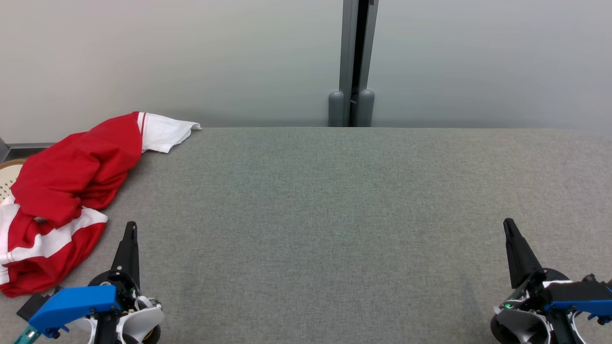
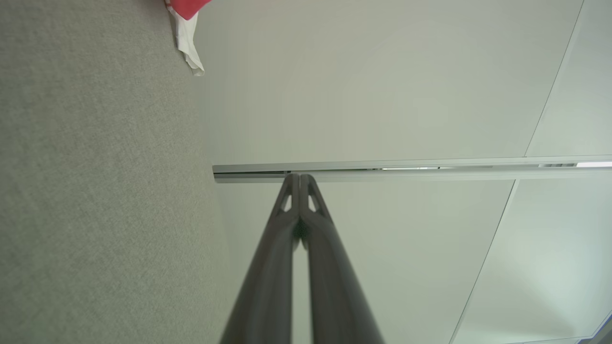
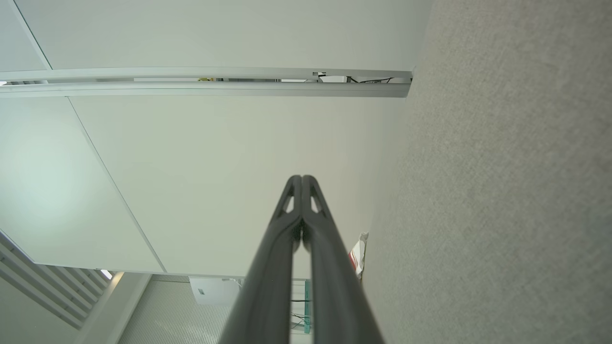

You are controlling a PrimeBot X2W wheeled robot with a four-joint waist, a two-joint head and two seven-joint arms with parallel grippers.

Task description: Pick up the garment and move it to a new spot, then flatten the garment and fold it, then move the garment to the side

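Crumpled red-and-white cloth garment (image 1: 71, 191) lies heaped along the left edge of the bench, covering that edge. Its white sleeve (image 1: 165, 131), w/ thin red stripes at the seam, lies flat & reaches the far left corner. Nearer the front, a broad white band crosses the red folds. In the left wrist view a red & white tip of it shows at the far edge.

Wide grey woven-fabric bench (image 1: 334, 215) carries it.

Left gripper (image 1: 130, 228): long dark fingers pressed together, nothing btwn them. It sits by the near left corner, just beside the garment's lower fold but not touching, tips aimed at the far edge. Right gripper (image 1: 508, 224): fingers likewise together, holding nothing, by the near right corner, well apart from the garment. Both wrist views show fingertips meeting.

Behind the far edge stands a plain pale wall (image 1: 191, 57) & a grey upright post (image 1: 346, 57) w/ a dark gap down its middle. Off the left edge a cream perforated round thing (image 1: 7, 177) is mostly hidden by the garment; can't tell what it is
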